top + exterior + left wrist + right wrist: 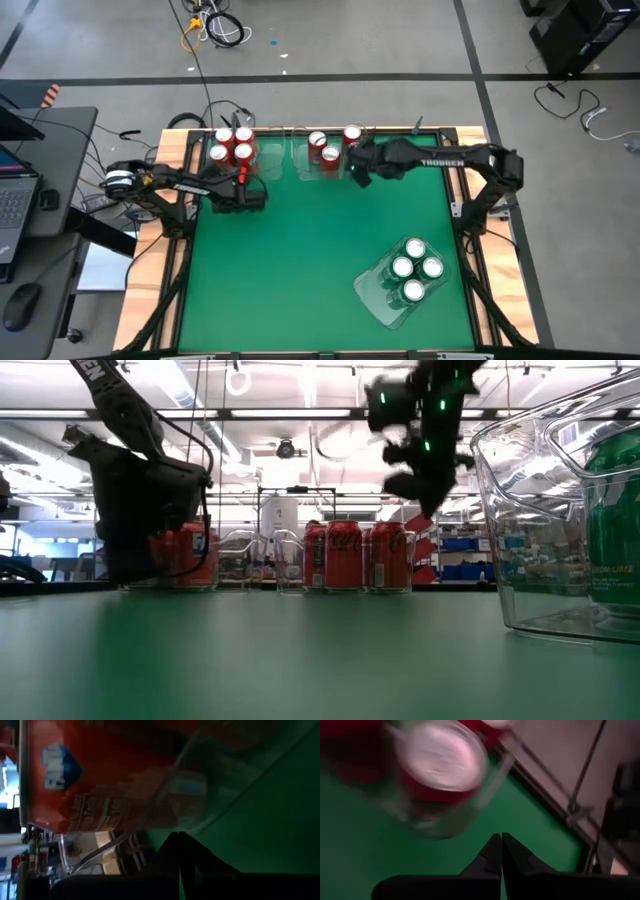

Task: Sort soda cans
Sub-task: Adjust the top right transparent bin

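High view shows red cylindrical soda cans (232, 146) in clear plastic bins (300, 160) at the green desk's (300, 270) far edge, green-bodied cans (412, 268) in a near-right bin; left end effector (262, 198) and right end effector (358, 178) both pressed together, empty

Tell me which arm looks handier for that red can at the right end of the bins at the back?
Probably the right. Its shut pincer hovers just beside that red can, while the left pincer, also shut, sits at the far bin of red cans, farther away.
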Controlling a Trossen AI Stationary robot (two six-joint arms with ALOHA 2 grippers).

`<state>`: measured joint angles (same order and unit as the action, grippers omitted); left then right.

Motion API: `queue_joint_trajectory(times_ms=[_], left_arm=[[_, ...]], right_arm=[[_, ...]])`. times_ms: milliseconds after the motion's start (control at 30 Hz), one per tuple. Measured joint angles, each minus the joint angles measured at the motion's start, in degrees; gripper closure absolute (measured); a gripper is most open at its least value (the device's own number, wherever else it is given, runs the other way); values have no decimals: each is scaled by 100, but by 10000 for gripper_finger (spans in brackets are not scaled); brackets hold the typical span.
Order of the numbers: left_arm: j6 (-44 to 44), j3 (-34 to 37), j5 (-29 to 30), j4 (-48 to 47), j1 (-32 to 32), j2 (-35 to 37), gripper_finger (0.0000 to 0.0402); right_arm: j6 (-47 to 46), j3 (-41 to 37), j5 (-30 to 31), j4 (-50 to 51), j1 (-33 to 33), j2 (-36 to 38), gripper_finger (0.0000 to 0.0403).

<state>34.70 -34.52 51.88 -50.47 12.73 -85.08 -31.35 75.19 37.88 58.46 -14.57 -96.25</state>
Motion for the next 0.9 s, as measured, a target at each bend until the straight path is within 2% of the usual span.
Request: queue_joint_trajectory(times_ms=[200, 300, 400, 733, 900], left_arm=[[-111, -124, -442, -6, -502, 0, 401], [-111, -242, -521, -9, -803, 0, 401], [-97, -373, -532, -9, -1088, 0, 401], [3, -699, -554, -21, -1745, 2, 401], [42, -719, -563, -11, -2060, 2, 401]], right_arm=[[108, -547, -779, -738, -840, -7, 403], [456, -788, -1353, -1577, -1021, -13, 403], [635, -893, -1661, -2111, -1092, -7, 403], [852, -915, -1798, -2609, -1049, -5, 403], [1208, -861, -1805, -2215, -776, 544, 403]])
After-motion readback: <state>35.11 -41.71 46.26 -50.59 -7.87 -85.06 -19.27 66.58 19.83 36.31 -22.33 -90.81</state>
